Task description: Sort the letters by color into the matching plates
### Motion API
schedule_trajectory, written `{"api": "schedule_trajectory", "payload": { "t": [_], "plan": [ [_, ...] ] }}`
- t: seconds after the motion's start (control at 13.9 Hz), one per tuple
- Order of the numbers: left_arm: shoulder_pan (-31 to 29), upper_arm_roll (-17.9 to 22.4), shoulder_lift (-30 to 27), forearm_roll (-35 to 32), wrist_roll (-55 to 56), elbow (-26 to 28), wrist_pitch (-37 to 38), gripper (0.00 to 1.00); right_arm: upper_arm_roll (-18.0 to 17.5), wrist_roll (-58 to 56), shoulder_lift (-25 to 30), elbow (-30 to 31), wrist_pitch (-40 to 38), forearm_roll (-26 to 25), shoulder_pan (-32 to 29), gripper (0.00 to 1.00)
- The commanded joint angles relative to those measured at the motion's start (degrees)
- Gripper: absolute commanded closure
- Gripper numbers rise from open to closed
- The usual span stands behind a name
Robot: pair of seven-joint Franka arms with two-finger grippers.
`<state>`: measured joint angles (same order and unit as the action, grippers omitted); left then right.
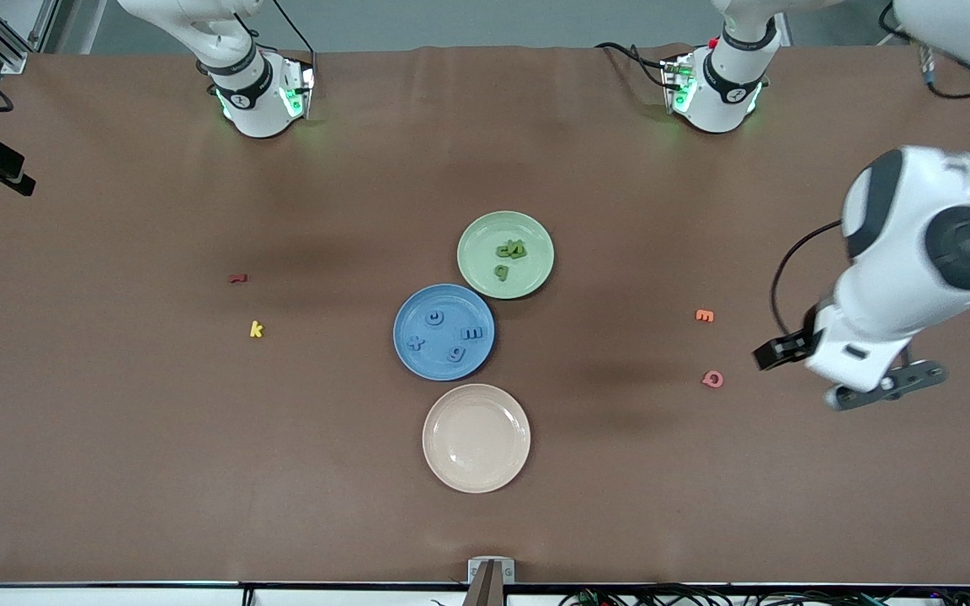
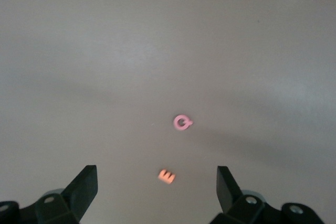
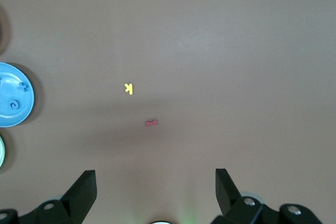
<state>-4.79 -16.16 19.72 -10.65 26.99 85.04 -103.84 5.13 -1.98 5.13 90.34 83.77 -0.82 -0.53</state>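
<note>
Front view: blue plate [image 1: 443, 364] holds four blue letters [image 1: 443, 332], green plate [image 1: 505, 288] the green letters [image 1: 510, 252]; cream plate [image 1: 477, 438] nearest camera. Left wrist view: left gripper [image 2: 156, 182] spread empty over orange E [image 2: 166, 176], pink letter [image 2: 182, 123]. Right wrist view: right gripper [image 3: 155, 182] released above yellow k [image 3: 128, 88], red letter [image 3: 151, 123]

Front view: I look down from high across the table, facing both bases, with the whole brown table [image 1: 114, 438] in frame.
Left wrist view: I look straight down past the left gripper [image 2: 157, 187], high over the table's left-arm end.
Right wrist view: I look down past the right gripper [image 3: 156, 188], even higher.
Shared, front and left wrist: pink letter [image 1: 712, 379] [image 2: 182, 123], orange letter [image 1: 704, 316] [image 2: 166, 176].
Shared, front and right wrist: yellow letter [image 1: 256, 329] [image 3: 128, 88], red letter [image 1: 237, 278] [image 3: 151, 123], blue plate [image 1: 430, 362] [image 3: 8, 114].
</note>
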Motion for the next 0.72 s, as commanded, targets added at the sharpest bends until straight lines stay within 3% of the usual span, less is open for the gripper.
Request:
{"api": "schedule_trajectory", "payload": {
  "t": [0.0,0.29,0.5,0.65],
  "plan": [
    [0.66,3.85,-7.83,5.1,-5.44,4.43,3.7,0.0,-0.12,0.49,2.16,2.03,0.34,1.08,-0.26,0.0],
    [3.73,9.03,-15.04,11.15,-7.12,5.21,10.3,0.0,-0.21,0.49,2.34,2.03,0.34,1.08,-0.17,0.0],
    [7.77,14.48,-21.54,11.96,-16.07,9.86,11.9,0.0,-0.21,0.49,2.34,2.12,0.34,1.0,-0.26,0.0],
    [8.31,14.76,-24.8,11.88,-15.65,12.41,11.99,0.0,-0.12,0.49,2.6,2.56,0.43,1.0,-0.35,0.0]
  ]
}}
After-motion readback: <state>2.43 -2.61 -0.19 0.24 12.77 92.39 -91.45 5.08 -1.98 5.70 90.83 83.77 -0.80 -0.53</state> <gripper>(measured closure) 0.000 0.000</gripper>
